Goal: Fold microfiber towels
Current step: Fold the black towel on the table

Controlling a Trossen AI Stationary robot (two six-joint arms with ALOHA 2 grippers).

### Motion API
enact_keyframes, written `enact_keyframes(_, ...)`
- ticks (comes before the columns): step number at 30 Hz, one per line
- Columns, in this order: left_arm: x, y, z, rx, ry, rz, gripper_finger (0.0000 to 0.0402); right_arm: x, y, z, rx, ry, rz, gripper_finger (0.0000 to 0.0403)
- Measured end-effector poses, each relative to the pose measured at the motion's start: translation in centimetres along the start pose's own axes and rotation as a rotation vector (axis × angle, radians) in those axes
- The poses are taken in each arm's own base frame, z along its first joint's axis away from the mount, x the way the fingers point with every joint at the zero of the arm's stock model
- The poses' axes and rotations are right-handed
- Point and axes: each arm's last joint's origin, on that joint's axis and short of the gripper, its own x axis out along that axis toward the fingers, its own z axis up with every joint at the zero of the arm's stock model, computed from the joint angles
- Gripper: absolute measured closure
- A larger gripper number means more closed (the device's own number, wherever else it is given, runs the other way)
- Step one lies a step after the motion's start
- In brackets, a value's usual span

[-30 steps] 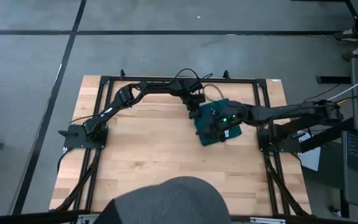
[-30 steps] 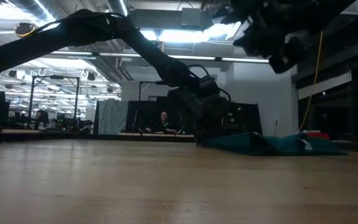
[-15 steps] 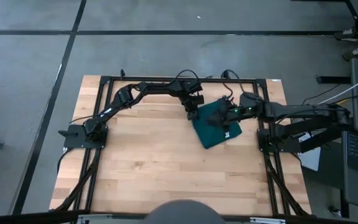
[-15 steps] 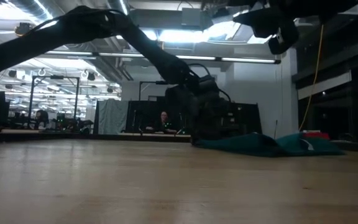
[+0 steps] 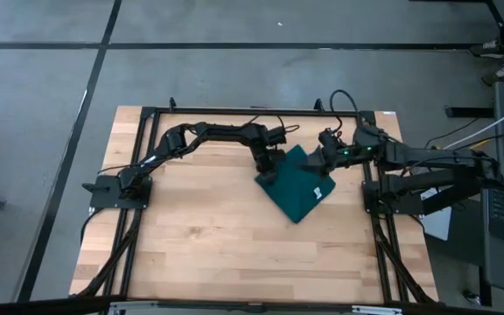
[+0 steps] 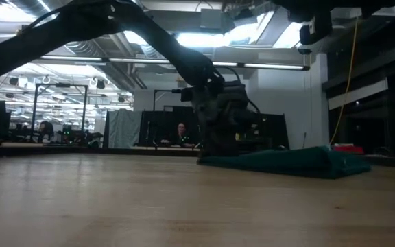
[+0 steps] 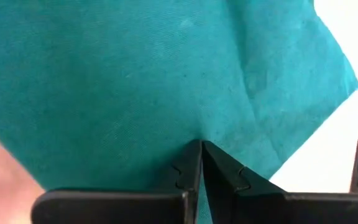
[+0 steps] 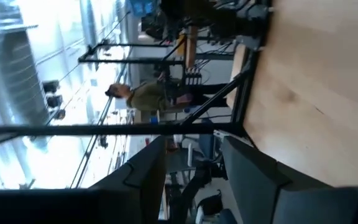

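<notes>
Microfiber towel, dark teal and folded, lies flat on the wooden surface toward its far right part, set as a diamond; its long axis runs from the far-left corner to the near-right one. The left claw pinches the towel's left corner, fingers together. The right claw hangs parted, empty, high above the towel's far-right side. Bare wood spreads near and left.

My teal-green microfiber towel lies folded on the surface's far right part, corners angled diamond-wise, small white tag near its right edge.
</notes>
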Motion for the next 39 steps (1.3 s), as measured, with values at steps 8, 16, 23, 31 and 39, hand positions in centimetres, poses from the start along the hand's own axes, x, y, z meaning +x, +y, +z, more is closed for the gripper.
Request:
enact_keyframes(8,-0.4,-0.1,-1.5,-0.095,0.118,-0.009,0.0385,-0.9,-1.2,-0.5,-0.074,0.085,-0.141,0.0243)
enact_keyframes(16,-0.3,-0.7,-2.6,-0.103,0.2,-0.001,0.0385,-3.6,-7.5,-1.4,-0.051,0.133,-0.807,0.0236)
enact_keyframes(23,-0.2,-0.6,-3.0,-0.086,0.208,-0.003,0.0385,-2.8,-13.1,-1.5,0.038,0.093,-0.709,0.0227)
enact_keyframes(31,-0.2,-0.6,-2.8,-0.055,0.196,-0.006,0.0385,-2.4,-17.1,-1.5,0.158,0.037,-0.641,0.0228)
enact_keyframes(39,-0.2,-0.6,-2.8,-0.043,0.189,-0.007,0.0386,-0.9,-17.8,-1.0,0.171,0.019,-0.612,0.0245)
